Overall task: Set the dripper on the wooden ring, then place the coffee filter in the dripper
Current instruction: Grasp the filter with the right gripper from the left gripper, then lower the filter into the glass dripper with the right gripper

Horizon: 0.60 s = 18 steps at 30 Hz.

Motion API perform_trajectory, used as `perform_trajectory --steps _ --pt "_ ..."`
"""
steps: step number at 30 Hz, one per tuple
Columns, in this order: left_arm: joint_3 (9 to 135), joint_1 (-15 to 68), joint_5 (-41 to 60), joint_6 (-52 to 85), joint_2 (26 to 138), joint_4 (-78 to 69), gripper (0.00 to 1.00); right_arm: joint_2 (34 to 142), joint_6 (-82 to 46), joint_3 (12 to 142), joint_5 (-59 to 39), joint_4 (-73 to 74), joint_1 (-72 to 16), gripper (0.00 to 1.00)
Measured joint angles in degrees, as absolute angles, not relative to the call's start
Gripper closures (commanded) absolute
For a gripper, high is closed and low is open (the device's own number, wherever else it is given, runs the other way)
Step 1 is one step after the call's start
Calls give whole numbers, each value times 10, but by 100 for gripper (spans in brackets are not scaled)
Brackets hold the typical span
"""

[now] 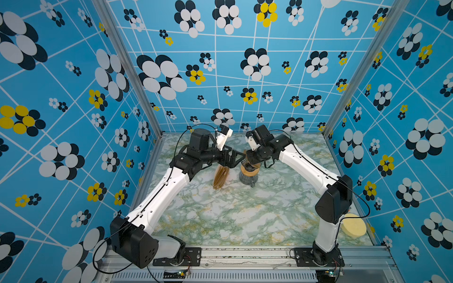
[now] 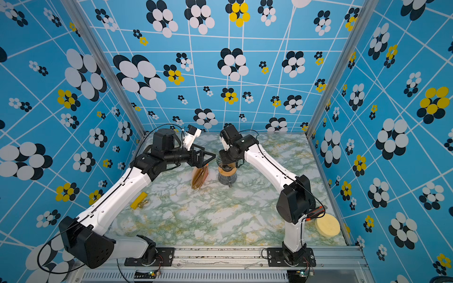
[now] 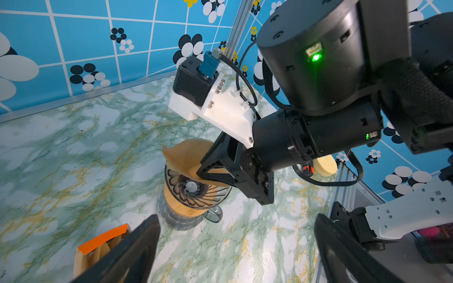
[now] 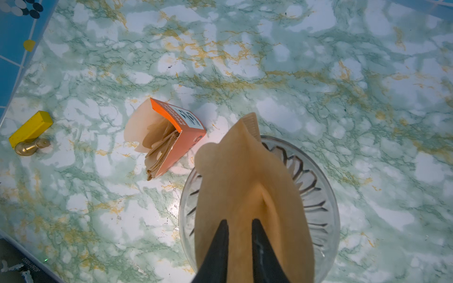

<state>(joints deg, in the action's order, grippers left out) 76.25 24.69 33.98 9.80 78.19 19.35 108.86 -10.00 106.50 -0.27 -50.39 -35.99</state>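
On a green-veined marbled table inside a blue flowered booth, the two arms meet at the far middle in both top views. The left gripper hangs above a packet of filters, its jaws spread and empty. Just beside it, the right gripper points down over the dripper, which sits in a wooden ring on top of a glass jug. A pale yellow disc lies by the right arm's base, and a yellow block lies near the left arm.

From the left wrist, that gripper's two dark fingers stand wide apart with nothing between them, and the packet's orange tag sits under one of them. Beyond, the right gripper pinches the coffee filter, a tan paper cone tilted over the dripper's mouth. Its lower part is at the glass rim and most of it rises above. The spiral ribs and centre hole show uncovered beside it.

From the right wrist, the fingers are closed on a raised fold of the filter, which hides part of the dripper's mouth; bare ribs show along one side. The packet is near the dripper, filters fanning from its open end. The yellow block lies well apart at the table's edge, with a brass-coloured piece against it.
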Motion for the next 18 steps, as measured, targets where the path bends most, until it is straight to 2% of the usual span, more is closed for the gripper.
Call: perform_trajectory --steps 18 --pt "762 248 336 98 782 194 1 1121 -98 1065 6 -504 -360 70"
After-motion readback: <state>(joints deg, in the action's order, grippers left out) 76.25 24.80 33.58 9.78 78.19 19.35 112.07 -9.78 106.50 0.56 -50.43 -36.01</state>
